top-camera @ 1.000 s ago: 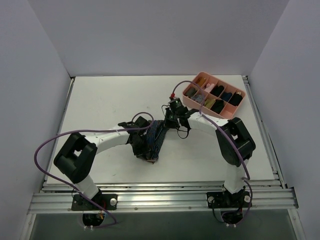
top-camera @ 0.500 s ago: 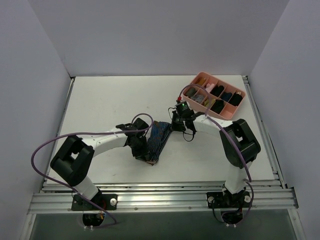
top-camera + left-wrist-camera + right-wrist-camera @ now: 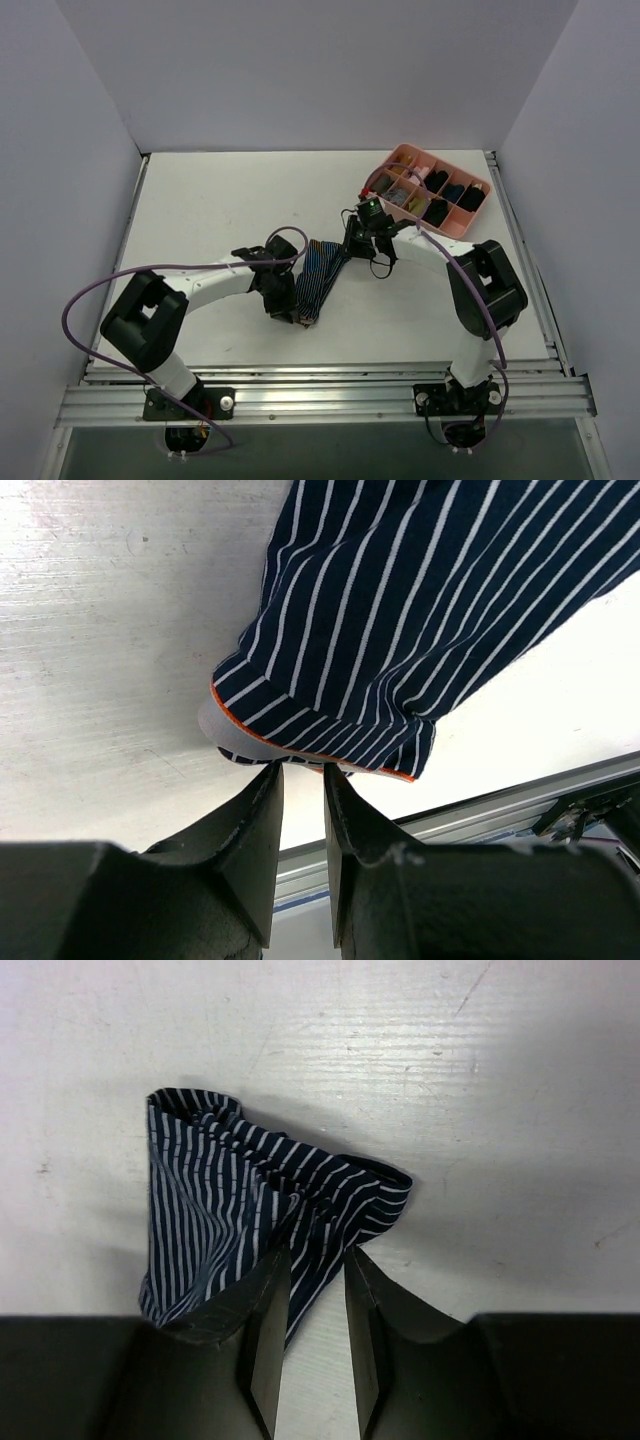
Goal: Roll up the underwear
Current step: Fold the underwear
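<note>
The underwear [image 3: 318, 280] is a navy pinstriped cloth lying as a long narrow folded strip on the table, running from near-left to far-right between the two arms. My left gripper [image 3: 284, 306] sits at its near end. In the left wrist view the gripper [image 3: 302, 770] is open by a narrow gap, its tips touching the orange-edged waistband of the underwear [image 3: 420, 610]. My right gripper [image 3: 349, 251] is at the far end. In its wrist view that gripper [image 3: 318, 1250] stands open, with a bunched fold of the underwear [image 3: 220, 1190] just ahead of and partly between the tips.
A pink divided tray [image 3: 440, 162] holding small rolled bundles stands at the back right, just beyond the right wrist. The metal rail [image 3: 320, 385] runs along the table's near edge, on the near side of the left gripper. White walls enclose the table.
The right gripper has opened and let go of the far end of the underwear, after shifting right with it. The left gripper shifted a little to the left and kept its gap.
</note>
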